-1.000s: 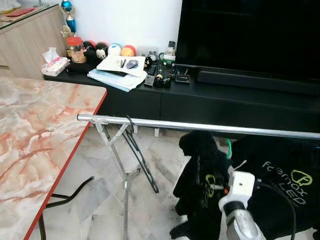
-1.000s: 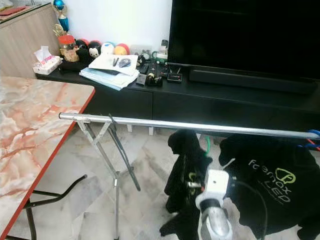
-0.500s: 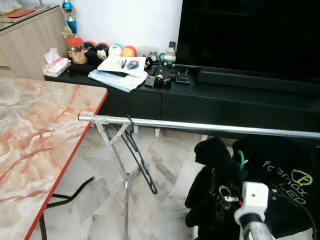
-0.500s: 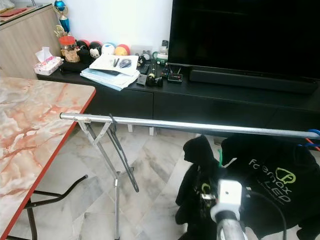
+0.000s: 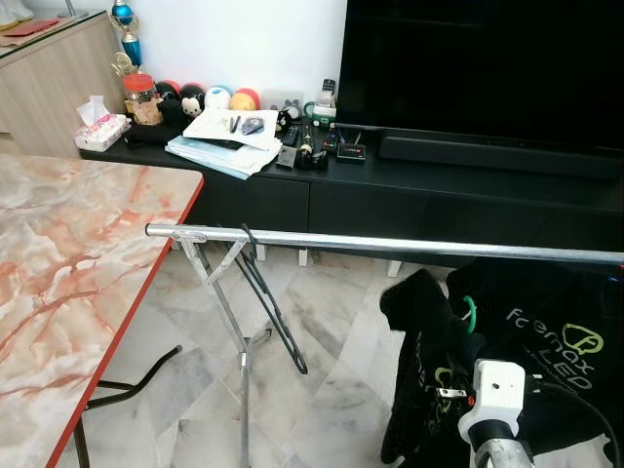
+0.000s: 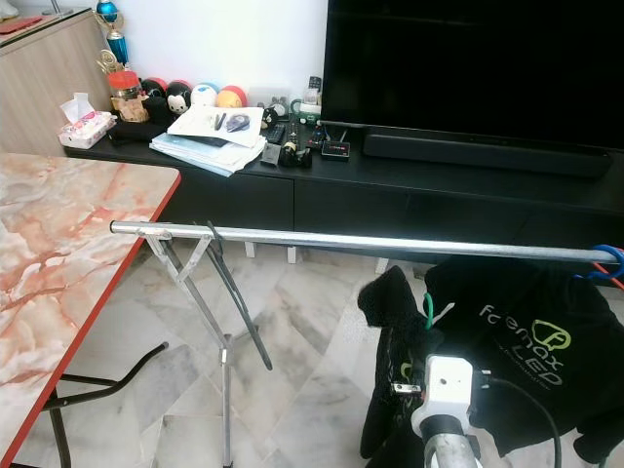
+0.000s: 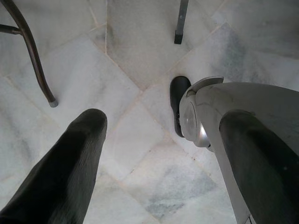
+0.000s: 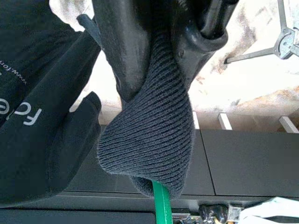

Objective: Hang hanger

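While silver rail (image 5: 390, 243) crosses mid-frame in head views, right gripper (image 5: 441, 363) at lower right grips dark knit garment (image 5: 421, 322) on green hanger (image 5: 470, 312), just below rail, beside black printed shirt (image 5: 556, 341) already hanging. Marble table (image 5: 68, 253) at left, TV console (image 5: 439, 185) behind.

Right wrist view: black fingers (image 8: 126, 42) pinch ribbed knit (image 8: 154, 140); green hook (image 8: 162, 203) pokes out at bottom centre.

Left wrist view: left gripper (image 7: 159, 158) spread wide over marble floor (image 7: 135, 60).
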Motion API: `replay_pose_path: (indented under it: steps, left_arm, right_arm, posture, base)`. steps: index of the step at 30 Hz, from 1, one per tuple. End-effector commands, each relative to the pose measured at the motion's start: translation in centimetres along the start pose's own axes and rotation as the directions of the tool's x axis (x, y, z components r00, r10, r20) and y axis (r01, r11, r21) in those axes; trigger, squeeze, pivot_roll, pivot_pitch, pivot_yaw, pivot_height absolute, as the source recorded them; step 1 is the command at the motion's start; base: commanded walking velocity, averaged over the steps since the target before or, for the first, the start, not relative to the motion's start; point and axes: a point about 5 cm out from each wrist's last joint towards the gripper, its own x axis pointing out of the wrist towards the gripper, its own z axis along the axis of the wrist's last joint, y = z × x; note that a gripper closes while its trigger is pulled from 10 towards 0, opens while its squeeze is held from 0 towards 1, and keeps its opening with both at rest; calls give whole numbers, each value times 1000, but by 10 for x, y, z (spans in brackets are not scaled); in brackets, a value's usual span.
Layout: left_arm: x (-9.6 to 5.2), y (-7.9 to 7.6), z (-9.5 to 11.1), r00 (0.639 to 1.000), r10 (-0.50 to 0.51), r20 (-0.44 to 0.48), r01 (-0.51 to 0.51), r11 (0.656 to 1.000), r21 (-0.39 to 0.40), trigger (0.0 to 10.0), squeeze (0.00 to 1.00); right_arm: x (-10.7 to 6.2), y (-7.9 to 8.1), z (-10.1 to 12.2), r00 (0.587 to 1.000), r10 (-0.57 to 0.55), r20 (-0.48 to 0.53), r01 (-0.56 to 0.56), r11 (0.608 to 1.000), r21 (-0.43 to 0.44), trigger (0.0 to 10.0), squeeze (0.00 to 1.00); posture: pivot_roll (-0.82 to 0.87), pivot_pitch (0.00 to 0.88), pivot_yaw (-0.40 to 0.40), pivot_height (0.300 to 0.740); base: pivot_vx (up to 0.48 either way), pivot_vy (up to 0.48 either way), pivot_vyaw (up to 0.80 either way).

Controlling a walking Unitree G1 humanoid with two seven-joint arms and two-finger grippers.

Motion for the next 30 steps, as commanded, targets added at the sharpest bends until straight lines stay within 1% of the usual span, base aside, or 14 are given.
replay_pose_path:
  steps: [1, 5, 17, 23, 30]
  left_arm:
    - [-2, -8, -12, 999, -30, -45, 30, 1000, -5, 10000, 0]
    - [-1, -9, -10, 999, -33, -41, 33, 999, -7, 10000, 0]
    - [-1, -9, -10, 999, -40, -36, 40, 999, -8, 10000, 0]
    - [-2, -9, -10, 999, -38, -37, 38, 999, -9, 10000, 0]
    - [-2, -9, -10, 999, -40, -34, 40, 999, -14, 10000, 0]
  right_arm:
    - [2, 1, 10, 999, -2, 50, 3, 1000, -3, 10000, 0]
    - [3, -2, 11, 998, -40, 55, 40, 999, 5, 10000, 0]
    - [5, -1, 12, 997, -54, 57, 54, 999, 2, 10000, 0]
    - [5, -2, 11, 997, -60, 51, 60, 998, 0, 10000, 0]
    - [6, 2, 11, 997, -60, 51, 59, 998, 4, 10000, 0]
  posture:
    - [-51, 112, -19, 740]
    - [-49, 114, -18, 740]
    - [-50, 117, -20, 740]
    - [-47, 118, -18, 740]
    - [-48, 115, -17, 740]
  base:
    - [0, 0, 0]
    - [0, 0, 0]
    - [0, 0, 0]
    - [-251, 0, 0]
    - [-288, 0, 0]
